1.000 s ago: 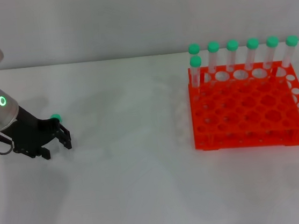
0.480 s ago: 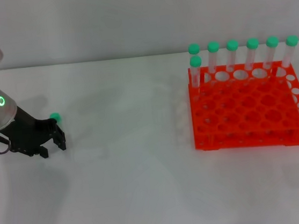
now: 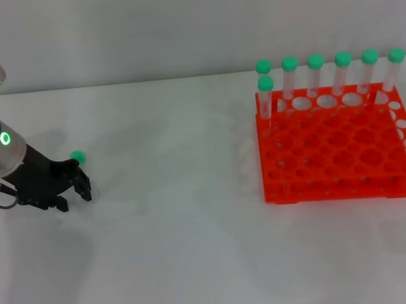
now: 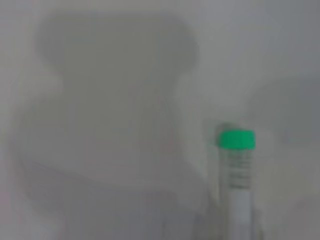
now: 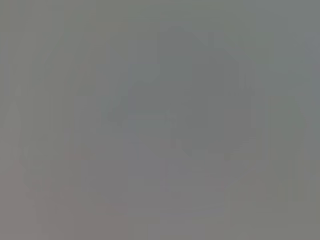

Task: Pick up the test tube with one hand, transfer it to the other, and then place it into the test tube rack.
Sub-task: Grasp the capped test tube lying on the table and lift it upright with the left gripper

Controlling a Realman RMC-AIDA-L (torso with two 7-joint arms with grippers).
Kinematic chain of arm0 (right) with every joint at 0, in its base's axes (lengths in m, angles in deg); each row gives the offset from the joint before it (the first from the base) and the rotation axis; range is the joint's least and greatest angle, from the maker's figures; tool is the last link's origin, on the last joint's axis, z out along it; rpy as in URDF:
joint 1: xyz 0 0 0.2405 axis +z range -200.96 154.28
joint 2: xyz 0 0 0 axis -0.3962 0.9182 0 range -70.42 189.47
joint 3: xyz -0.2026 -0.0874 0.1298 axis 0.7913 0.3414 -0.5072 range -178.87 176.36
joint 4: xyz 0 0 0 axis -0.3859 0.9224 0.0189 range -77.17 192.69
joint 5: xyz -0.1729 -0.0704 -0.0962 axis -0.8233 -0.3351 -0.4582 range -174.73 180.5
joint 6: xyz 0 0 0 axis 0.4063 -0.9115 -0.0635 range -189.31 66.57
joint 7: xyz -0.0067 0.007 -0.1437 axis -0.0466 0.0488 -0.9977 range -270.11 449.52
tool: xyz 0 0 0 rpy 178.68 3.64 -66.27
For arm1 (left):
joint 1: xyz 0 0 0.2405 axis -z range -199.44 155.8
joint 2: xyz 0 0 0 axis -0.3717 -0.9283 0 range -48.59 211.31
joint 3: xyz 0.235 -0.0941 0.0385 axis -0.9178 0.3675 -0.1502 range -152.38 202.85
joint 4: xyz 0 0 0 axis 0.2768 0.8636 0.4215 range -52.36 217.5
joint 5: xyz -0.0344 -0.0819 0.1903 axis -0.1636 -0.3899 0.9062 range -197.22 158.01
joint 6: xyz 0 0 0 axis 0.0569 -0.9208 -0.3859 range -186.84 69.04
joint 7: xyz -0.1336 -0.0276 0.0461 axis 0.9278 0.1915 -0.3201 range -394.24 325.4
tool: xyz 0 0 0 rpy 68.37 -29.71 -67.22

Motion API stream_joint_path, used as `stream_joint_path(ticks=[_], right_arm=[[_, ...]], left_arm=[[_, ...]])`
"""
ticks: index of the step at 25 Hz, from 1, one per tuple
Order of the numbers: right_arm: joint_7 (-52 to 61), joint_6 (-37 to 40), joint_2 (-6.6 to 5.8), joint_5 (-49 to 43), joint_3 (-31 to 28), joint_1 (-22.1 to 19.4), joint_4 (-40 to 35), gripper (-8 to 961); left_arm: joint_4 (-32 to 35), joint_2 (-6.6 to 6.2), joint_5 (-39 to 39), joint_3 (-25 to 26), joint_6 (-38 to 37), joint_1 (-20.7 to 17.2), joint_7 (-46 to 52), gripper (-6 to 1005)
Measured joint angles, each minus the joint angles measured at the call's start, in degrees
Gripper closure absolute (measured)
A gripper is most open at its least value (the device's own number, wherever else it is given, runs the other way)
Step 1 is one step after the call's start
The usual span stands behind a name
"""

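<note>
Left gripper (image 3: 72, 196), black, on the silver-white arm with a lit green ring, low over the left edge of the white table (image 3: 200, 255). Over the last second it has drawn back toward that edge and its fingers have narrowed from a visibly spread stance; whether they now press on anything cannot be told, since the tube body is hidden behind them in the head view.

Test tube (image 3: 77, 157): only its green cap shows in the head view, just behind the gripper on the far side, where it has stayed while the gripper shifted. The left wrist view shows the same tube (image 4: 237, 170) close ahead, clear body with printed graduations, cap pointing away from the camera, apparently lying on the table.

Judgement: the pick-up is in progress and the tube appears not yet lifted; the narrowing of the fingers suggests the grasp is being set, so hand-over and placement remain.

Test tube rack (image 3: 334, 144), orange-red, two tiers, near the right edge, well apart from the gripper. Seven green-capped tubes (image 3: 316, 73) stand upright in it: six along the far row, one just in front at the far-left corner. Most holes are open.

Right gripper: absent from the head view; the right wrist view shows nothing distinguishable.
</note>
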Motion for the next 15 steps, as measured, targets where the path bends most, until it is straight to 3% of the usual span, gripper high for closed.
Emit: stream_joint_path(ticks=[5, 15], right_arm=[[0.0, 0.0, -0.01, 0.0, -1.1, 0.0, 0.0, 81], [-0.1, 0.2, -0.01, 0.0, -1.4, -0.1, -0.1, 80]], left_arm=[[0.1, 0.79, -0.2, 0.1, 2.3, -0.2, 0.1, 567], [0.6, 0.87, -0.3, 0.1, 2.7, -0.7, -0.1, 578]])
